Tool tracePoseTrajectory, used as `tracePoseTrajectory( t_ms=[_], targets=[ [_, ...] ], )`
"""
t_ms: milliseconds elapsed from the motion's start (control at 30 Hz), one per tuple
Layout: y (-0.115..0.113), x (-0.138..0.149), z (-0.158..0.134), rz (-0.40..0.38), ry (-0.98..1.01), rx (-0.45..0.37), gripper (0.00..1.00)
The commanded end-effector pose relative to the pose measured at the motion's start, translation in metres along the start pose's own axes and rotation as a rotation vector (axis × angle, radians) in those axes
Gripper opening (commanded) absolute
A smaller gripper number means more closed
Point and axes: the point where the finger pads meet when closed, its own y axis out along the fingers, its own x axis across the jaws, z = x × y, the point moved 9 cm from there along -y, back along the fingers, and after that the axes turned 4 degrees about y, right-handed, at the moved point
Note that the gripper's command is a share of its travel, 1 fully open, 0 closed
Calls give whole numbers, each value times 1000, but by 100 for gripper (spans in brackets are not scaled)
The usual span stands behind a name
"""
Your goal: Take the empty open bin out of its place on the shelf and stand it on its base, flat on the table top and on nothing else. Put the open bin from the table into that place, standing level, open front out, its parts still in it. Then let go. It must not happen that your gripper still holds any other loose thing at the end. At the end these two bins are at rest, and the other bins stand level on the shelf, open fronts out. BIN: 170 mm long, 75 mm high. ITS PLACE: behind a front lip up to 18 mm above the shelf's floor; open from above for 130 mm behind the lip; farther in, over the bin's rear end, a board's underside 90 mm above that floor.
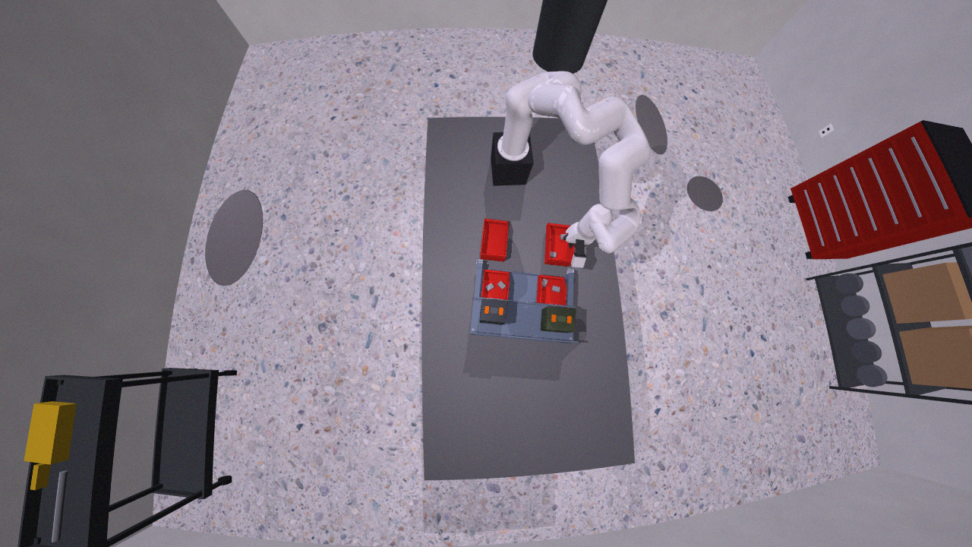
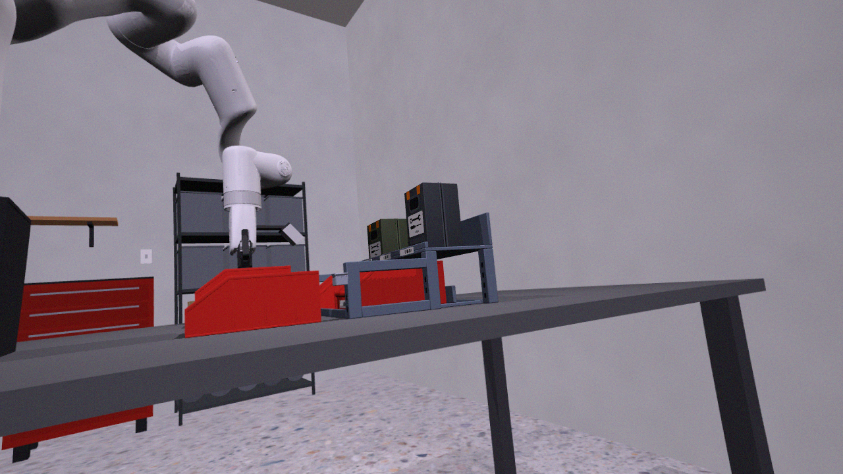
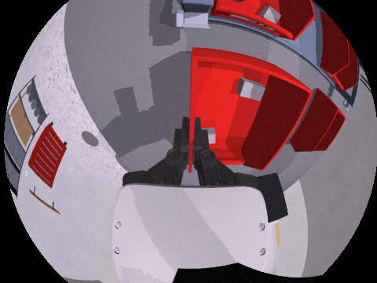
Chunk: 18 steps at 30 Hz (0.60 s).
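Note:
One red open bin stands on the dark table in front of the blue-grey shelf (image 1: 525, 305); a second is held just above the table. The left bin (image 1: 494, 238) is empty. The right bin (image 1: 558, 243) holds small grey parts (image 3: 251, 88) and also shows in the side view (image 2: 253, 300), lifted off the table top. My gripper (image 1: 578, 246) points down over this bin's right side wall. In the wrist view the fingers are shut on that thin red wall, one finger inside and one outside. Two more red bins with parts (image 1: 496, 283) (image 1: 551, 289) sit in the shelf, with a gap between them.
A dark grey box (image 1: 492, 312) and a green box (image 1: 557, 317) stand on the shelf's upper board. The arm's black base (image 1: 512, 159) is at the table's far end. A red tool cabinet (image 1: 883, 190) and racks stand off the table.

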Motion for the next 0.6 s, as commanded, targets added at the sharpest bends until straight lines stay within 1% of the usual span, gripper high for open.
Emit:
tracePoseTrajectory(
  t_ms=[0,333,433,567],
  targets=[
    [-2,-1,1,2,0,2,0],
    [-2,2,1,2,0,2,0],
    [-2,11,1,2,0,2,0],
    [-1,34,1,2,0,2,0]
  ],
)
